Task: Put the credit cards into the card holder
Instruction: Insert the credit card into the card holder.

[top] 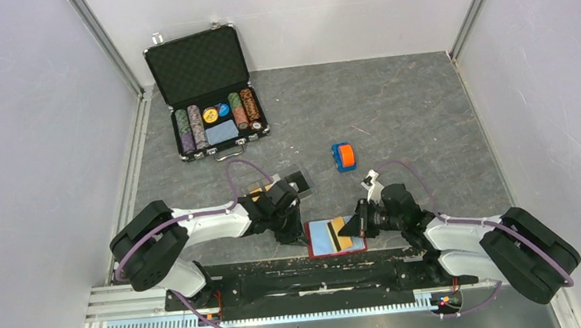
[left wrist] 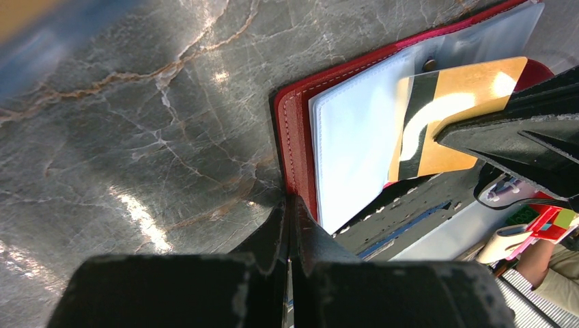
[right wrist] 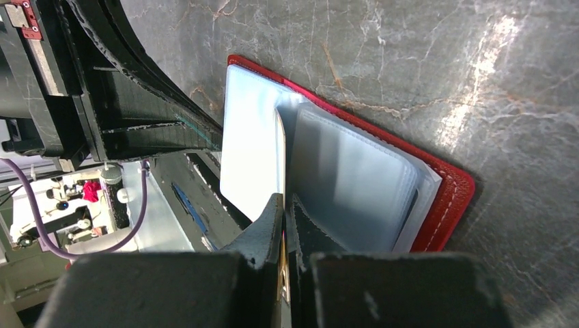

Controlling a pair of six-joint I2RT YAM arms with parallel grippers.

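Note:
The card holder in use is a red-covered wallet of clear sleeves, lying open at the near table edge; its cover also shows in the wrist views. An orange-gold credit card with a black stripe is partly slid under a sleeve. My right gripper is shut on that card, seen edge-on. My left gripper is shut, its tips at the red cover's left edge. Another orange card peeks out behind the left arm.
An open black chip briefcase with striped chips and a pale blue card stands at the back left. A small blue-and-orange object lies mid-table. A dark-based clear tray sits behind the left wrist. Grey walls close in both sides.

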